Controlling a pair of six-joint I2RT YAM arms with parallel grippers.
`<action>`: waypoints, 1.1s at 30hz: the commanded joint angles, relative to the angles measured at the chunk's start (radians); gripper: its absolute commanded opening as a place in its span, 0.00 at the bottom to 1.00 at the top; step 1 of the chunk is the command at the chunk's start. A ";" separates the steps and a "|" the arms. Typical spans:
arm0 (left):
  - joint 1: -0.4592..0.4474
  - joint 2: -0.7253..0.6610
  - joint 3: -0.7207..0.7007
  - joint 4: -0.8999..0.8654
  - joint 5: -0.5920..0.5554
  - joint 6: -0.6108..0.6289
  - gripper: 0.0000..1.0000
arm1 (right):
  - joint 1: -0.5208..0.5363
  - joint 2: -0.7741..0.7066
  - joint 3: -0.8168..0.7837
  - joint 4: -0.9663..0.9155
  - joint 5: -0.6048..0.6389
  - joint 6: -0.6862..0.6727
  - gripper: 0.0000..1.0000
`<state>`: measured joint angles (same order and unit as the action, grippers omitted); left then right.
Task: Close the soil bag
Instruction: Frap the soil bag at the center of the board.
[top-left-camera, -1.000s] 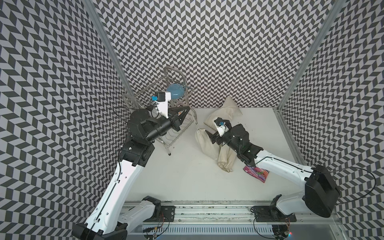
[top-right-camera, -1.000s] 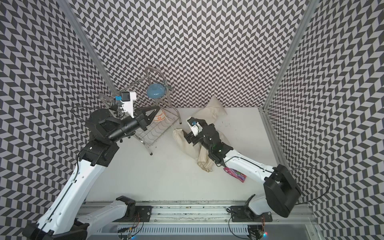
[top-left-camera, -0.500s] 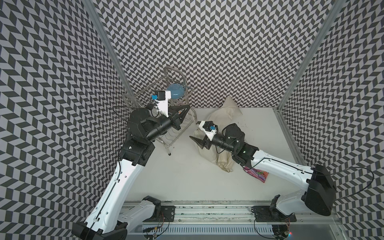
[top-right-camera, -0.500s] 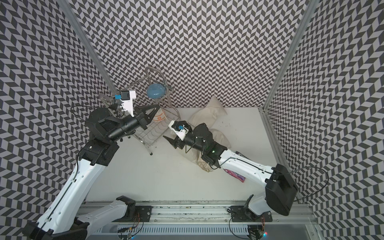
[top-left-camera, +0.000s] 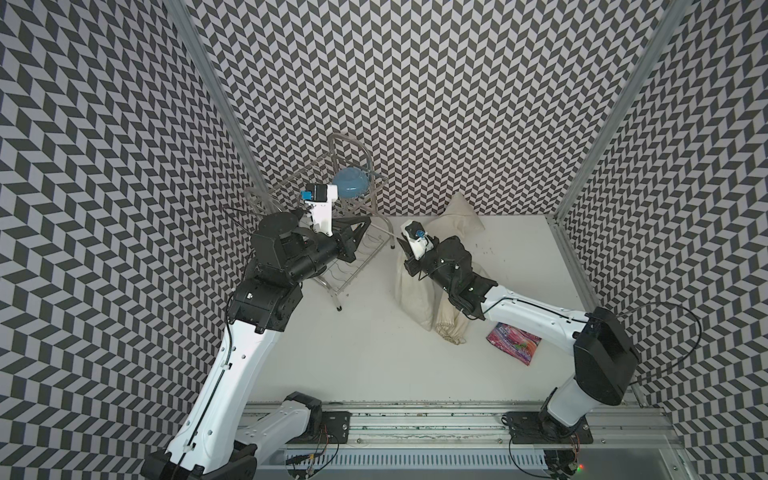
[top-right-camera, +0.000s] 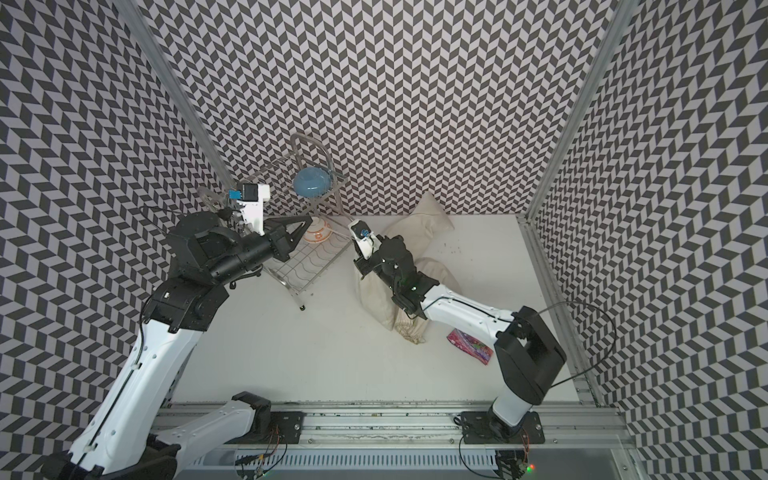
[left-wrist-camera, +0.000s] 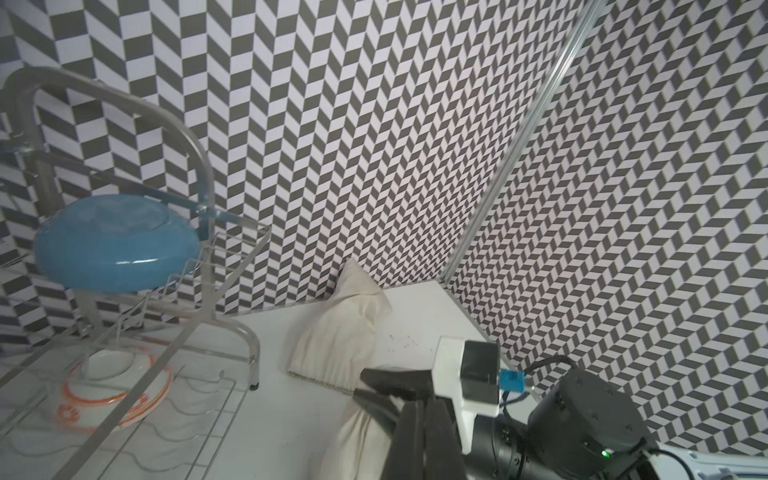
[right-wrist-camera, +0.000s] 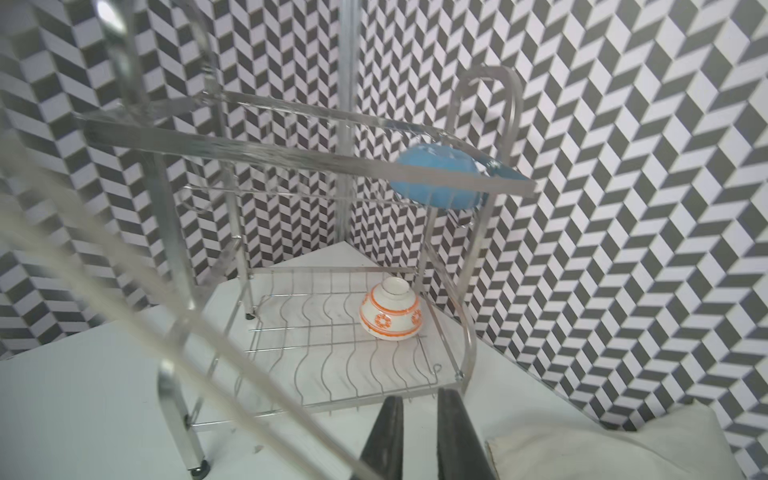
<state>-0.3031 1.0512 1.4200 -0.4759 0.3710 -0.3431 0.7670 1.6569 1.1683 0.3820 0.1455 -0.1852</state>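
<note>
Grasp step. Right gripper (right-wrist-camera: 419, 401) nearly closed over cream cloth drawstring sack (top-left-camera: 413, 297) mid white bench (top-left-camera: 374, 353); can't tell if it pinches cloth. Left gripper (top-left-camera: 365, 222) pressed together, idle. Next, likely: secure neck, cinch shut.

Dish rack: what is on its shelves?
Upper shelf of the rack: a blue bowl, upside down. Lower shelf: a white bowl with orange pattern, upside down. Anything beneath the bowls is hidden.

Cloth soil bag (top-left-camera: 415, 296), shiny metal rack (right-wrist-camera: 291, 156)
</note>
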 joint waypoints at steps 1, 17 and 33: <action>0.036 -0.089 0.154 0.185 -0.077 0.019 0.00 | -0.117 0.072 -0.134 -0.252 0.208 0.043 0.25; 0.055 -0.301 -0.366 0.164 -0.373 -0.043 0.00 | 0.016 -0.038 -0.095 -0.238 -0.114 0.065 0.26; 0.071 -0.475 -0.569 0.080 -0.672 0.045 0.67 | -0.072 -0.507 -0.447 -0.420 0.063 0.381 1.00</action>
<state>-0.2348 0.5812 0.7799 -0.4133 -0.2687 -0.3573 0.7593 1.2015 0.8070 0.0185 0.1001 0.0605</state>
